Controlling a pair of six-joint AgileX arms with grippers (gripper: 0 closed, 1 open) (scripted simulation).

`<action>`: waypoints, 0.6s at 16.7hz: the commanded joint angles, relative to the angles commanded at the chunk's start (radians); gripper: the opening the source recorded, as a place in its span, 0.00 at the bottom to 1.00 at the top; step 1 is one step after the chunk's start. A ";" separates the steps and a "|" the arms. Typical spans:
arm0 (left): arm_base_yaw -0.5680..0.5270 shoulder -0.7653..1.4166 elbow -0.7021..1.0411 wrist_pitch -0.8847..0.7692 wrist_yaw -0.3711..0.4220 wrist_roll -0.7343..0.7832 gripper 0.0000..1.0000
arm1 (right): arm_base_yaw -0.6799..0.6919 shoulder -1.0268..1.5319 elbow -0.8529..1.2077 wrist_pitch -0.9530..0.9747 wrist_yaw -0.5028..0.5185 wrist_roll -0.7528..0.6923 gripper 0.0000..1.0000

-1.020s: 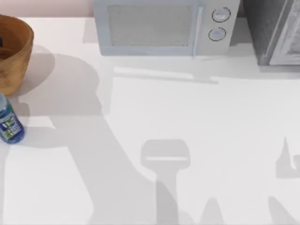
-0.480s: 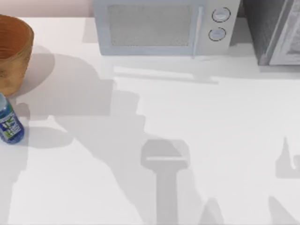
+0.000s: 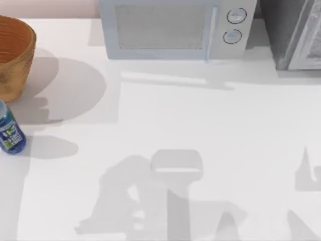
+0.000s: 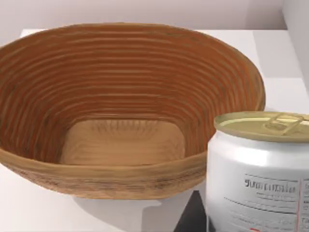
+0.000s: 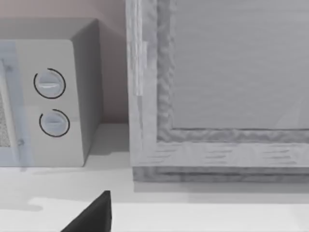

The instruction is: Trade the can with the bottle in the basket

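The basket (image 3: 14,55) stands at the far left corner of the white table (image 3: 200,125), cut by the table's left edge in the top view; it is woven, orange-brown, with tall ribbed walls that curve down to a flat, paler floor (image 4: 123,142), and its inside holds nothing; the rim is a broad oval, open upward. The bottle (image 3: 10,131) stands upright just nearer than the basket along the left edge, close to it but apart; it is blue clear plastic with a white, green and blue label. The can (image 4: 263,174) is seen close in the left wrist view, a smooth white cylinder with fine print on its side and a dull gold round top bearing a pull tab; it stands outside the basket's wall, and whether the left gripper grasps it or has released it I cannot tell. A pale grey microwave (image 3: 175,30) with two round knobs (image 5: 49,83) lines the far edge, and a grey framed cabinet (image 5: 217,96) fills the far right corner; the table's middle and near edge lie bare and flat, crossed by soft shadows. A dark fingertip (image 5: 91,215) shows in the right wrist view, toward the far right corner; that gripper's state I cannot tell.
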 joint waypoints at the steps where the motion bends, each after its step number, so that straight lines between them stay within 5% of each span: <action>1: -0.013 -0.119 -0.100 0.050 -0.012 -0.010 0.00 | 0.000 0.000 0.000 0.000 0.000 0.000 1.00; 10: -0.101 -0.869 -0.764 0.364 -0.080 -0.067 0.00 | 0.000 0.000 0.000 0.000 0.000 0.000 1.00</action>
